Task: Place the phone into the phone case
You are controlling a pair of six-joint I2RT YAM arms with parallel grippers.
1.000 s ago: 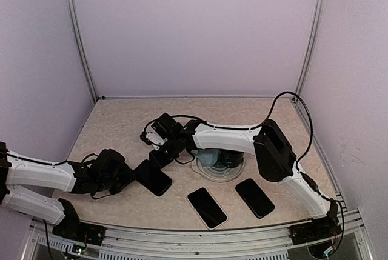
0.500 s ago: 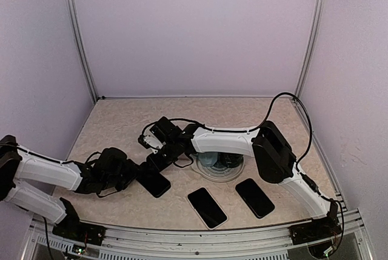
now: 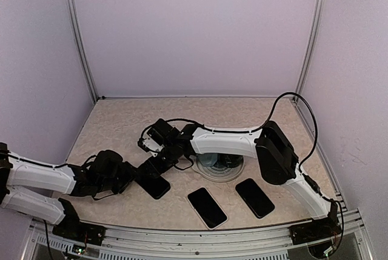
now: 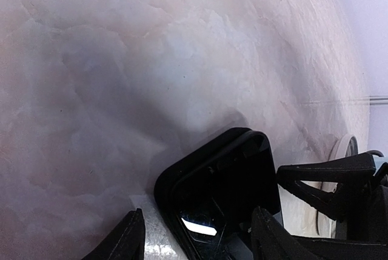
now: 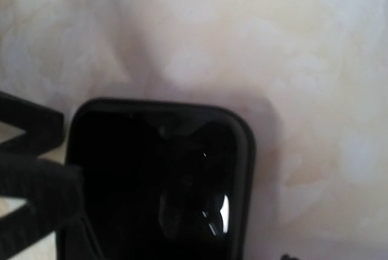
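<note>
1. The left gripper is being held low at the near left of the table. Its jaws are standing apart, a corner of the phone case is lying between its fingers, and a gap is showing beside one of them.
2. The case is lying flat just right of that gripper. What is sitting inside its glossy black interior cannot be made out.
3. The right gripper is being held at the case's far end. Its jaws are opening.
4. A loose phone and a second phone are lying further right.

phone case: cut off below, blurred | left fingers: bases cropped
</note>
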